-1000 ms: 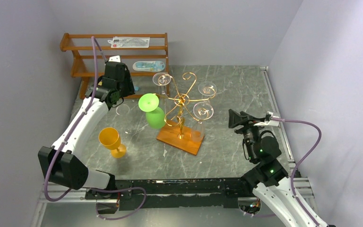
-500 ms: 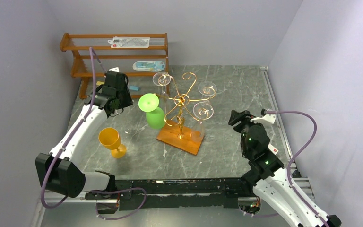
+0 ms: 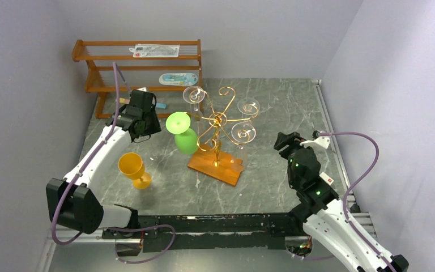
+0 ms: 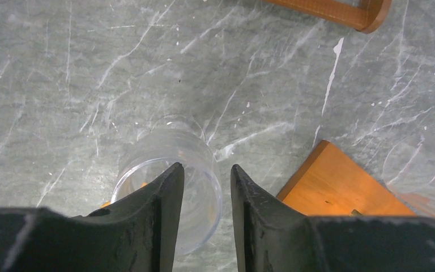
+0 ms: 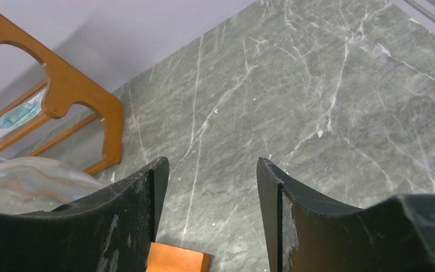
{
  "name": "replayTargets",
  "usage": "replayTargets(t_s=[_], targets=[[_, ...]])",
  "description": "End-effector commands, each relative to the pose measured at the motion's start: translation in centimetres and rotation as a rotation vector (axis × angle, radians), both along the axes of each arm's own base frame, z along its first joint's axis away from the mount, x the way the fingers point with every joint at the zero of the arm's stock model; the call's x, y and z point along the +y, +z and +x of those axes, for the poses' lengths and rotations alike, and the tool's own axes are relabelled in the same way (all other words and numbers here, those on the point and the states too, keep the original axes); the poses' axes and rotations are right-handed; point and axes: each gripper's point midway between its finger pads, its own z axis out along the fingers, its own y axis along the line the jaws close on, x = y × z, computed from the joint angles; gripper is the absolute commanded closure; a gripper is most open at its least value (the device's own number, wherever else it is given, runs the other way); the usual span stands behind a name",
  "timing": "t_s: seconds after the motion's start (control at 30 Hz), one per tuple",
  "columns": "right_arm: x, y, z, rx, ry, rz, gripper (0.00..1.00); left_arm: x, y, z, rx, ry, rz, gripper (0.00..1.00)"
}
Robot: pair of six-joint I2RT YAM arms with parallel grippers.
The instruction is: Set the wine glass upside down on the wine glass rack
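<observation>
Left gripper (image 4: 205,170) has come down over the clear wine glass (image 4: 167,144) on the table (image 4: 62,68), left of the wine glass rack (image 3: 218,122), jaws narrowing round it; we can't tell if it's clamped yet. Grasp phase, we reckon; lift & flip remain. Right gripper (image 5: 210,164) wide, empty.

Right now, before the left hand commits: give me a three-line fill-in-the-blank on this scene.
1. The coloured glass hanging upside down on the wine glass rack is ___.
2. The left hand has its fingers at a ___ glass.
3. The right hand, with only table between its fingers, stands ___.

Missing words: green; clear; open.
</observation>
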Motion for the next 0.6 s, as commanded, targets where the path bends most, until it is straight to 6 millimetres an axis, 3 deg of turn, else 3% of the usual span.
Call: replayTargets(t_s=[0.0,0.07,0.2,0.4,0.57], targets=[[-0.6,0.9,0.0,-0.017,-0.040,0.021,0.39,-0.3,-1.2,-0.1,0.029,-0.003,-0.019,0.62],[-0.6,1.1,0.0,-0.017,-0.040,0.020,0.39,-0.3,-1.1,0.0,0.027,0.001,-0.018,0.68],[-0.7,2.0,-0.1,-0.020,-0.043,0.021,0.39,-0.2,0.7,0.7,-0.030,0.009,-0.019,0.93],[-0.9,4.5,-0.5,-0.064,-0.037,0.037,0.39,1.1,6.0,1.8,-0.150,0.046,0.026,0.95],[-0.8,7.8,-0.6,-0.127,-0.021,0.057,0.39,1.6,13.1,2.1,-0.333,0.062,-0.001,0.95]])
